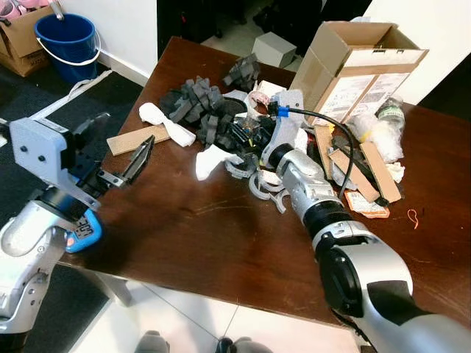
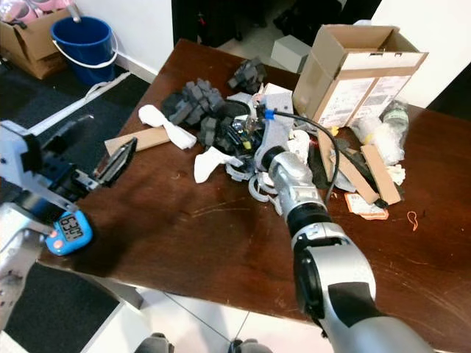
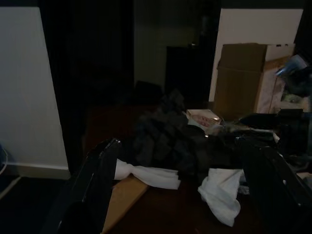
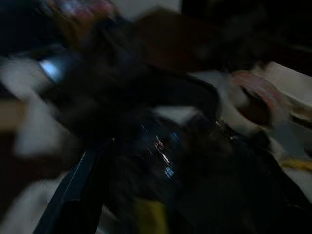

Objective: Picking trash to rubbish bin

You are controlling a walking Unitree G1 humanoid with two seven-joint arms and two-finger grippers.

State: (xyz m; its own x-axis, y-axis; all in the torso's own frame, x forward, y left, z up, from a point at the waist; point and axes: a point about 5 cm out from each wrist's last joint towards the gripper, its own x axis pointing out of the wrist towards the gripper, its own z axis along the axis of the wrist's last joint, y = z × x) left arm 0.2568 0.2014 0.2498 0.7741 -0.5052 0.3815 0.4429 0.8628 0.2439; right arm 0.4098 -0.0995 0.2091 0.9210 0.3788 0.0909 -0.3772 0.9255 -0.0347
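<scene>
Right tool (image 2: 254,125), fingers spread, in the table's (image 1: 206,228) trash pile (image 1: 213,118): light, soft scraps, pinched anywhere; left tool (image 1: 140,158) open, empty.

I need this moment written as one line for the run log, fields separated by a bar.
right gripper: in trash pile, grasp unclear | left gripper: open, over table edge, empty | blue bucket: on floor past table
</scene>
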